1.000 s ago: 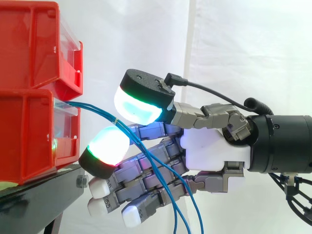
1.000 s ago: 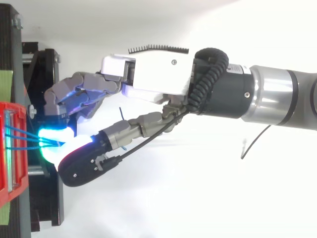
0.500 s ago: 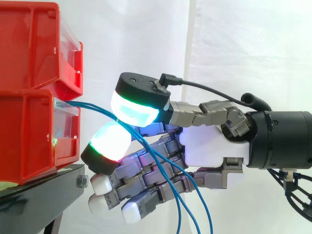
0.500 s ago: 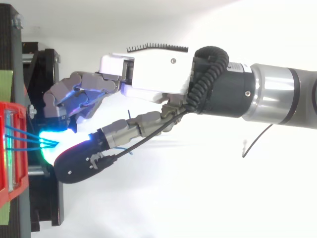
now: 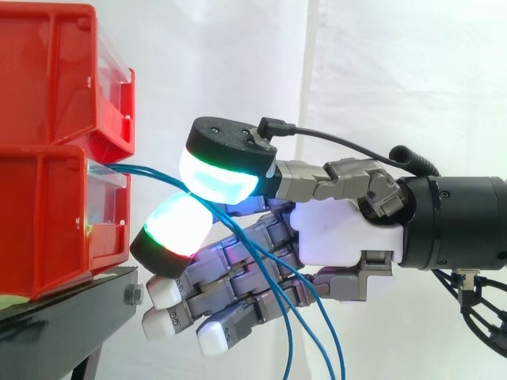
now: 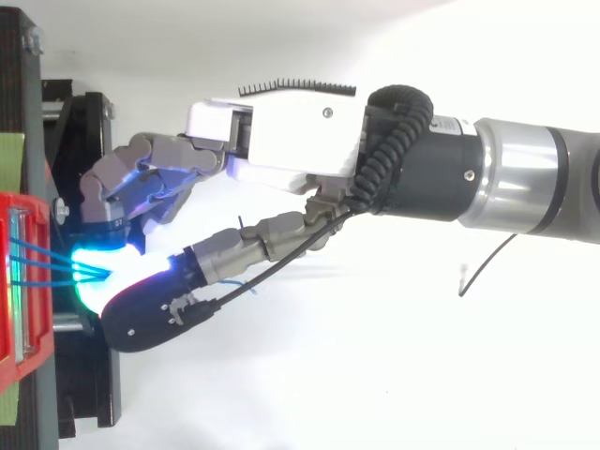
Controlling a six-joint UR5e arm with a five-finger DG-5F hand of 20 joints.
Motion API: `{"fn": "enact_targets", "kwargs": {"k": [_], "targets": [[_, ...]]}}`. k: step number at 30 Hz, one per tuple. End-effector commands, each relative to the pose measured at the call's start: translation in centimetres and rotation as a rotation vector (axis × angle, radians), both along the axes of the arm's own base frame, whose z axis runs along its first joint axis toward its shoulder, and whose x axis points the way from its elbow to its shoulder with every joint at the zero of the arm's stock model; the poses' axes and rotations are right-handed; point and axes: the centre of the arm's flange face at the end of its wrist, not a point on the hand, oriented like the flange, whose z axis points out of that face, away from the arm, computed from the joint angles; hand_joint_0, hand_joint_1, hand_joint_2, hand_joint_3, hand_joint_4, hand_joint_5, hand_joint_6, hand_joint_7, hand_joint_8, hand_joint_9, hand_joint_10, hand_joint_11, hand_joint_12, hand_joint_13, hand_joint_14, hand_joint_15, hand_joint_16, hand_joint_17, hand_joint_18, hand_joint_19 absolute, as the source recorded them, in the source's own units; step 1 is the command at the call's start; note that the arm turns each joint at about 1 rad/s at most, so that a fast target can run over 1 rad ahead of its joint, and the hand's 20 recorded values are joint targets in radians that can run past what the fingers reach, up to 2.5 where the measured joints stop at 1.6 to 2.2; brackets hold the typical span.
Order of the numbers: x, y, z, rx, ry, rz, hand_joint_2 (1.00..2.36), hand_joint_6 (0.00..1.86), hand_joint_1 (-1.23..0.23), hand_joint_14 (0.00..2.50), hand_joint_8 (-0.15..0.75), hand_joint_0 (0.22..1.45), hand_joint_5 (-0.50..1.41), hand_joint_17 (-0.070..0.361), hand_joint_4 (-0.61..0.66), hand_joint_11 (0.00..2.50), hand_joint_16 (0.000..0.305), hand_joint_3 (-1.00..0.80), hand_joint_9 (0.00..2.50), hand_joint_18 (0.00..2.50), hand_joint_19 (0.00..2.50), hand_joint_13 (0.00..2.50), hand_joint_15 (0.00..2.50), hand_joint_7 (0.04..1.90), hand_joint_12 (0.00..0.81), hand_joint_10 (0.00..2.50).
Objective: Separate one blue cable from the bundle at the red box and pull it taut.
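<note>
so the robot hand [image 5: 341, 237] is sitting right in front of the lower red bin [image 5: 40, 222]. its thumb and one finger are curling in, and their glowing pads [image 5: 218, 178] are squeezing the blue cables [image 5: 139, 169] between them. the other fingers are lying fairly straight underneath. the cables are coming out of that bin's front, running through the pinch, then hanging slack down across the fingers. the upper red bin [image 5: 47, 71] is sitting stacked on top, over the black stand [image 5: 63, 317].

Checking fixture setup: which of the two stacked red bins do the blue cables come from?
The lower red bin: the blue cables leave the top of its clear front and run to the hand; the upper bin has none.
</note>
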Motion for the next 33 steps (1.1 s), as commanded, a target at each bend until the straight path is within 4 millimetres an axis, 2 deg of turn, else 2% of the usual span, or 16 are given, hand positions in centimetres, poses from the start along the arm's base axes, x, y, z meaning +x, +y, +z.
{"fn": "enact_targets", "kwargs": {"k": [1, 7, 18, 33], "targets": [[0.00, -0.18, 0.12, 0.000, -0.002, 0.003, 1.01, 0.86, -0.69, 0.01, 0.332, 0.65, -0.22, 0.121, 0.20, 0.76, 0.054, -0.35, 0.71, 0.61, 0.56, 0.58, 0.40, 0.98, 0.413, 0.02], [0.08, -0.37, 0.28, 0.000, 0.000, 0.004, 1.01, 0.86, -0.68, 0.02, 0.334, 0.65, -0.21, 0.121, 0.20, 0.76, 0.054, -0.37, 0.72, 0.62, 0.57, 0.58, 0.40, 0.99, 0.414, 0.02], [0.04, -0.38, 0.28, -0.001, 0.006, 0.004, 1.01, 0.88, -0.71, 0.02, 0.333, 0.67, -0.22, 0.120, 0.12, 0.79, 0.053, -0.33, 0.72, 0.63, 0.57, 0.58, 0.40, 1.01, 0.414, 0.02], [-0.28, -0.35, 0.12, -0.003, 0.038, 0.010, 1.01, 0.89, -0.77, 0.02, 0.314, 0.73, -0.22, 0.117, 0.04, 1.18, 0.052, -0.40, 0.88, 0.68, 0.59, 0.66, 0.46, 0.99, 0.412, 0.02]]}}
